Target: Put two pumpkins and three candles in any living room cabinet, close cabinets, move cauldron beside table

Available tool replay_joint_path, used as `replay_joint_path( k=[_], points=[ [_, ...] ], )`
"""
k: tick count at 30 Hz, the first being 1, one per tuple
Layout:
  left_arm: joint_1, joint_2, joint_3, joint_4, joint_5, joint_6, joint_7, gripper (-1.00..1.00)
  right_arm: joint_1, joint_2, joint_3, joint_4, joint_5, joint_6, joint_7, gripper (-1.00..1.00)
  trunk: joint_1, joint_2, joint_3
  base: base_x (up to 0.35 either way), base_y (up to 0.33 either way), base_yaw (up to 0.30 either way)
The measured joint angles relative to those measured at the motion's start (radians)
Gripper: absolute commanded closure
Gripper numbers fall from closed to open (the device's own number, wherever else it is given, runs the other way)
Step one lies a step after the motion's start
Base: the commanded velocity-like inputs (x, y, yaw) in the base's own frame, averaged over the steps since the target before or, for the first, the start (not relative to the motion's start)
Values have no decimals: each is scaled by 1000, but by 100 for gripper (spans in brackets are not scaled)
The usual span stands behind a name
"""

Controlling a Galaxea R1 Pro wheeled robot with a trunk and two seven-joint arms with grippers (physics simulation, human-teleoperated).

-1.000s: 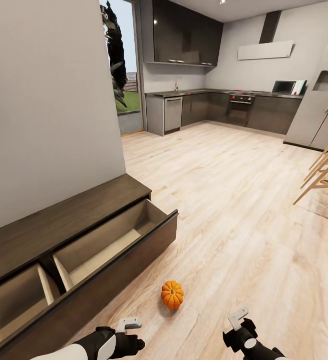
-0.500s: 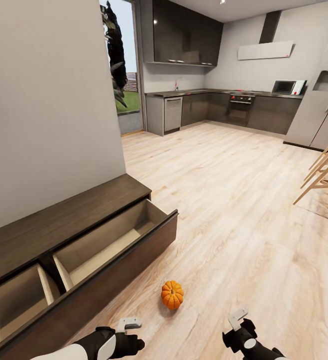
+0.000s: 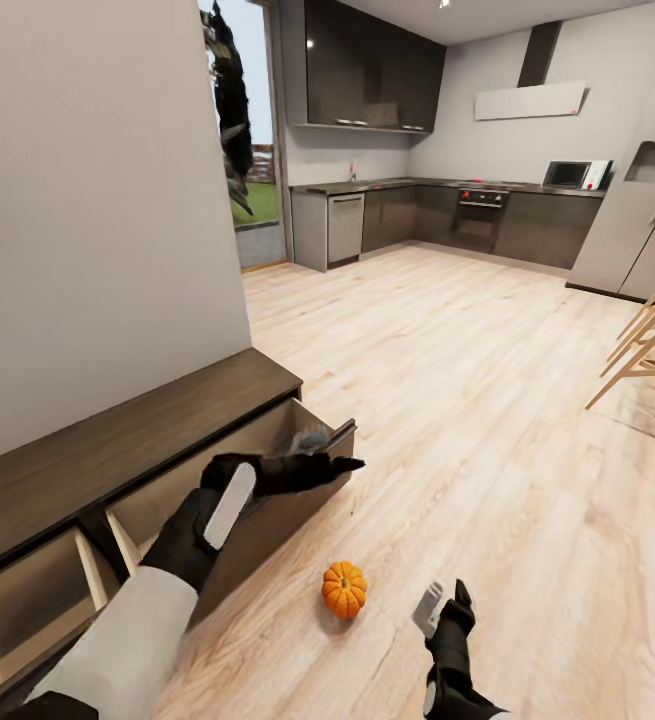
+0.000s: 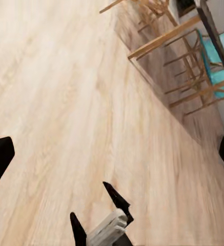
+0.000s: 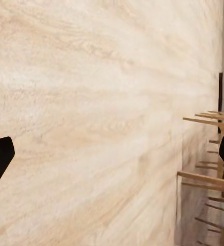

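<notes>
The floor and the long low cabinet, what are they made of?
The floor looks like pale wood planks with a matte finish: grain streaks and board seams show. The cabinet looks like dark brown wood, faintly grained on top; its open drawer is lined pale beige.

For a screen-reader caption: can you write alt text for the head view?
A small orange pumpkin sits on the pale wood floor beside a low dark cabinet with its drawer open. The left gripper reaches over that drawer, the right gripper hovers near the pumpkin; a kitchen lies beyond.
</notes>
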Motion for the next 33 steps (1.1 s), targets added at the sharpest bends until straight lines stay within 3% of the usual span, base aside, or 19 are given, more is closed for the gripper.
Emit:
replay_joint_path(
  k=[1, 3, 4, 9, 13, 16, 19, 24, 26, 28, 29, 33],
  points=[
    [-24, 1, 0, -16, 90, 9, -6, -100, 0, 13, 8, 0, 53, 31, -20, -100, 0, 0, 0, 0, 0, 0],
    [-44, 6, 0, -49, 197, 8, -15, -100, 0, 25, 12, 0, 105, 53, -36, -100, 0, 0, 0, 0, 0, 0],
    [-47, 8, 1, -74, 221, 6, -16, -100, 0, 27, 12, -1, 115, 56, -38, -100, 0, 0, 0, 0, 0, 0],
    [-45, 14, 0, -161, 262, -8, -19, -100, 0, 30, 14, 1, 133, 56, -38, -100, 0, 0, 0, 0, 0, 0],
    [-44, 13, -1, -177, 271, -66, -30, -100, 1, 30, 14, 3, 136, 30, -37, -100, 0, 0, 0, 0, 0, 0],
    [-42, 12, -3, -171, 302, -83, -63, -100, 2, 30, 14, 6, 159, 2, -36, -100, 11, -21, -9, 0, 0, 0],
    [-41, 15, -2, -172, 310, -85, -70, -100, 3, 29, 14, 6, 170, -10, -35, -100, 23, -42, -19, 0, 0, 0],
    [-38, 17, -2, -175, 313, -84, -73, -100, 2, 21, -7, -2, 151, -195, 12, -100, 42, -77, -34, 0, 0, 0],
    [-38, 18, -1, -177, 314, -83, -73, -100, -2, 15, -68, -6, 80, -286, 112, -100, 50, -91, -41, 0, 0, 0],
    [-37, 19, 0, -178, 314, -83, -75, -100, -12, 3, -158, -22, -42, -342, 278, -100, 57, -105, -47, 0, 0, 0],
    [-37, 21, 0, -178, 314, -83, -75, -100, -16, -3, -181, -31, -76, -350, 332, -100, 61, -112, -50, 0, 0, 0],
    [-36, 29, 0, -178, 315, -82, -75, -100, -32, -72, -322, -125, -348, -368, 823, -100, 77, -140, -63, 0, 0, 0]
  ],
)
